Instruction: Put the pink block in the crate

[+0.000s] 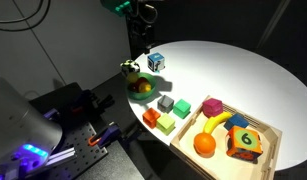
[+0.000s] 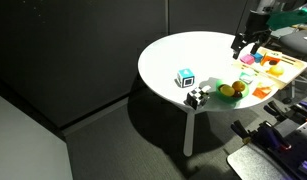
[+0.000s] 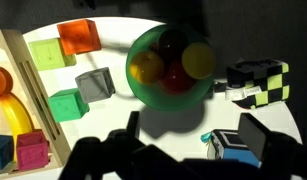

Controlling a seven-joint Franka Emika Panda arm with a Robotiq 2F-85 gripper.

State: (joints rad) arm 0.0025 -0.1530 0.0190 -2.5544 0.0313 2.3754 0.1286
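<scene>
The pink block [image 1: 212,107] lies inside the crate [image 1: 265,150], in its far corner; the wrist view shows it [image 3: 33,152] behind the crate's wooden wall [image 3: 23,75]. My gripper [image 3: 198,135] is open and empty. It hangs high above the table [image 1: 143,45], over the spot between the green bowl and a blue-and-white cube, well apart from the pink block. It also shows in an exterior view [image 2: 248,42].
The green bowl [image 3: 168,60] holds fruit. Next to the crate lie orange [image 3: 78,38], yellow-green [image 3: 48,55], grey [image 3: 93,85] and green [image 3: 65,103] cubes. A black-and-yellow cube [image 3: 258,80] and the blue-and-white cube [image 3: 233,145] lie near the bowl. The crate holds a banana, an orange and a numbered cube [image 1: 245,142].
</scene>
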